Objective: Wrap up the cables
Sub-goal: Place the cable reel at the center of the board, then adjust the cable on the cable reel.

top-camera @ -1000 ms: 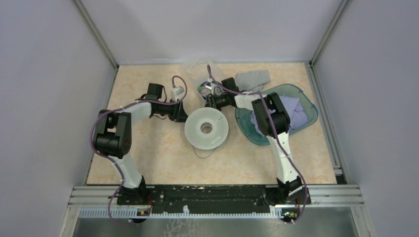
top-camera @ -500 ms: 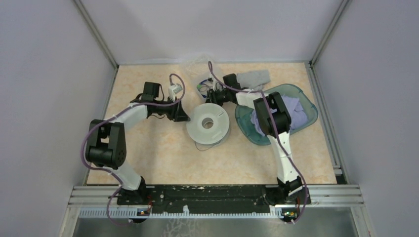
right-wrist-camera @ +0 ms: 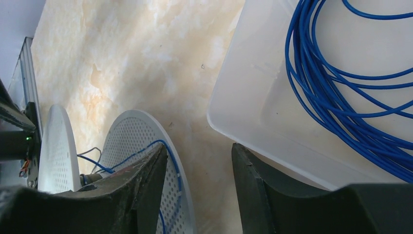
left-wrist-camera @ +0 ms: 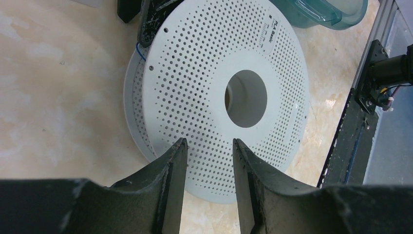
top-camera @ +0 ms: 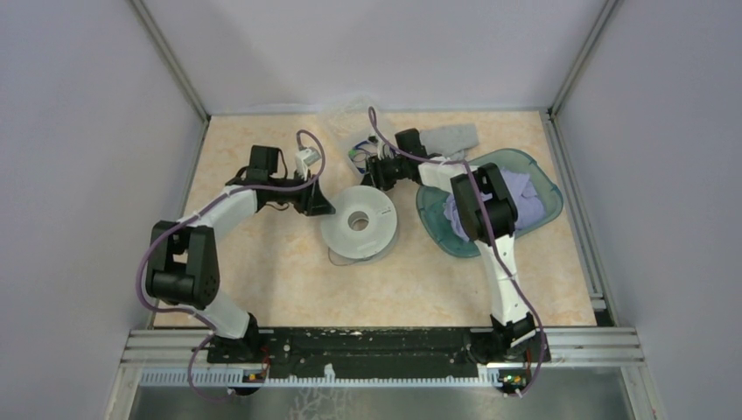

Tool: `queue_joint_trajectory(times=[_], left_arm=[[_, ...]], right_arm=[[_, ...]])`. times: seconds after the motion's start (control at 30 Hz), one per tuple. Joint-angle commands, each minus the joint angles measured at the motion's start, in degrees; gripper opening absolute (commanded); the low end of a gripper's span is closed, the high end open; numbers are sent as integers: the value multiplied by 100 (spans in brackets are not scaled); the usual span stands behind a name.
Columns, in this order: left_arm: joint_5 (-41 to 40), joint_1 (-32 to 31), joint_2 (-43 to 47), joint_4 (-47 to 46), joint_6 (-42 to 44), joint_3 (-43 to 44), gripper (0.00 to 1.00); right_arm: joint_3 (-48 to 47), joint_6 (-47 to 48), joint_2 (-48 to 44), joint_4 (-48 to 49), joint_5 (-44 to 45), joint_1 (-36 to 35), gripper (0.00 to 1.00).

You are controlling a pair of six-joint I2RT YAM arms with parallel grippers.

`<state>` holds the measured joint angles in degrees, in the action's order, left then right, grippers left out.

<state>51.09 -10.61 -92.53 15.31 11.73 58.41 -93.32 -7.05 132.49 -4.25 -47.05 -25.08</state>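
The pale perforated spool (top-camera: 359, 224) sits tilted mid-table, and its flange (left-wrist-camera: 214, 83) fills the left wrist view. A thin dark grey cable (right-wrist-camera: 95, 150) loops by the spool's core, beside a blue wire (right-wrist-camera: 168, 146) crossing the flange. My left gripper (top-camera: 322, 207) is at the spool's left edge. Its jaws (left-wrist-camera: 208, 142) are open, fingertips over the flange face, nothing between them. My right gripper (top-camera: 374, 175) is at the spool's far rim, open (right-wrist-camera: 199, 146), one finger (right-wrist-camera: 146, 180) against the flange and bare table in the gap.
A clear tray (right-wrist-camera: 272, 117) of coiled blue wire (right-wrist-camera: 341, 83) stands just behind the right gripper. A teal tub (top-camera: 535, 179) with purple cloth is at right, and a grey cloth (top-camera: 451, 137) lies at the back. The black rail (left-wrist-camera: 355, 122) lies along the table's near edge.
The spool has slid left and tipped. My right gripper has opened and drawn back from the spool toward the tray. My left arm's elbow has swung left.
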Motion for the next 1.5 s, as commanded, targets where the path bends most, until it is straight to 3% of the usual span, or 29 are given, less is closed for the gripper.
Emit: queue_joint_trajectory(times=[0.0,0.13,0.47,0.67,0.97,1.23,1.47], left_arm=[[6,-20,266,-158,167,-125,46],[19,-20,440,-175,334,-167,46],[-136,-20,864,78,1019,-305,46],[-262,-20,1289,604,2331,-592,49],[-366,-33,2422,1098,4497,-1517,63],[-421,-281,2847,905,4481,-1811,72],[-1235,-1325,2859,439,4680,-1944,75]], right_arm=[[147,214,-141,-163,758,38,55],[31,301,-155,-353,805,76,66],[-30,430,-310,-519,728,173,67],[-11,424,-647,-569,697,264,67],[358,677,-1543,-628,668,307,68],[871,1517,-2272,-1244,827,120,68],[1437,1680,-2538,-1402,1099,-145,67]])
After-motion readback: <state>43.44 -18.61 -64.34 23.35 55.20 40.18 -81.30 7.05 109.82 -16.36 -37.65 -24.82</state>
